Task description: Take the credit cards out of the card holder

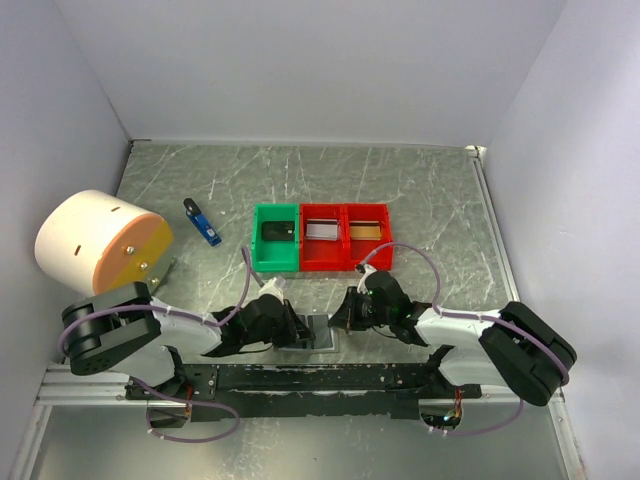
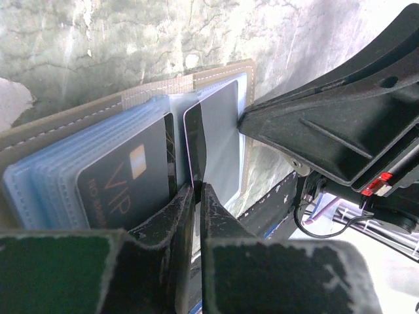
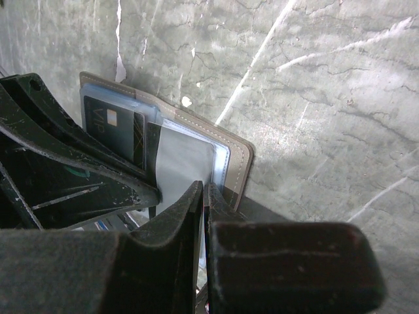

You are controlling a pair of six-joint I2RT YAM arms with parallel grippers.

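Observation:
The card holder (image 1: 322, 331) lies open at the table's near edge between both grippers. In the left wrist view its tan border (image 2: 163, 88) frames pale blue sleeves, and a black VIP card (image 2: 124, 183) sits in the left panel. My left gripper (image 2: 196, 188) is shut on the left edge of a grey card (image 2: 219, 137) at the right panel. My right gripper (image 3: 205, 191) is shut on the right edge of the holder's right panel (image 3: 239, 154). Its tip touches the holder's right side in the left wrist view (image 2: 252, 121). The VIP card also shows in the right wrist view (image 3: 118, 127).
A green tray (image 1: 276, 258) holding a black card and two red trays (image 1: 345, 262) holding cards stand just behind the holder. A small blue-and-black gadget (image 1: 202, 222) lies to the left. A large white and orange cylinder (image 1: 100, 243) stands at the far left.

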